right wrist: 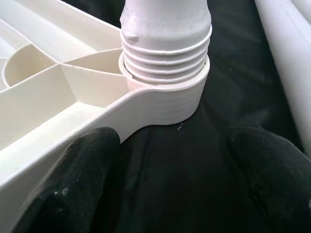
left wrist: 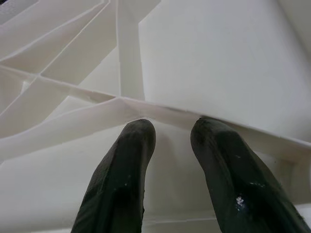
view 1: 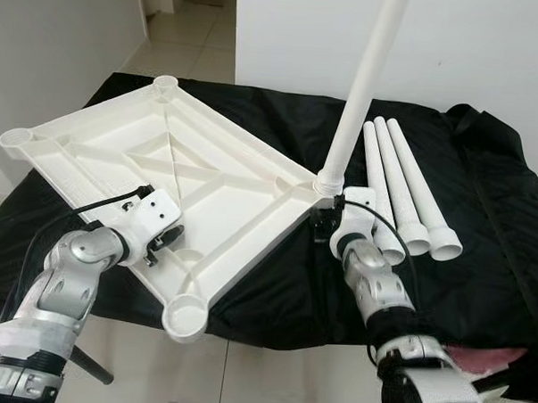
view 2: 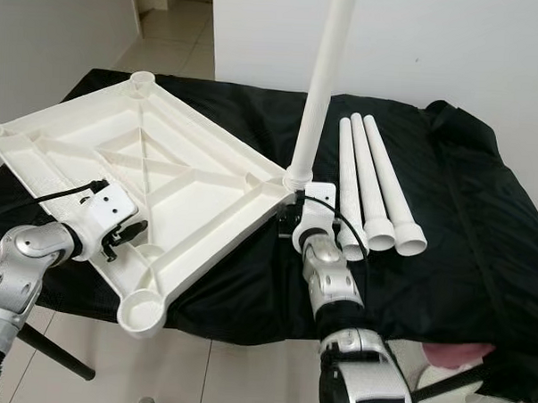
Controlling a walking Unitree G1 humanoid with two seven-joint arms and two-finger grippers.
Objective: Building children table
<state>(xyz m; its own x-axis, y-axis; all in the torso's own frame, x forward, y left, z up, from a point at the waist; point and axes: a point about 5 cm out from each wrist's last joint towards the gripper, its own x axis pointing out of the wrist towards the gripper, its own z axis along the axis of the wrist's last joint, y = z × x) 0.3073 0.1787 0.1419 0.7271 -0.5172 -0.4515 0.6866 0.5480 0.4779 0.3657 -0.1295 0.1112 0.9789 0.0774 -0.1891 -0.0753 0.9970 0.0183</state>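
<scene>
Fitting the first leg into a corner socket of the upturned tabletop; three sockets lying vacant, so the build judged early. Standing nearly upright in the corner nearest the right arm, the leg showing several threads above the socket rim in the right wrist view, hence probably not seated fully. Hovering just short of that socket, the right gripper resting spread wide over the black cloth, grasping nothing. Pressing down on an inner rib near the tabletop's near edge, the left gripper keeping only a narrow gap between its fingers, nothing caught between them; judged to be steadying the slab.

Calling next, by this reading, for a grip around the leg's base and further turning, the tabletop held against rotation; thereafter taking one of the three spare legs lying side by side on the cloth, just beside the right arm.

Materials: tabletop of rigid white moulded plastic, underside braced with straight and diagonal ribs, a round socket at each corner; legs smooth, tapered white tubes with ridged, threaded ends; cloth black, faintly glossy, creased.
</scene>
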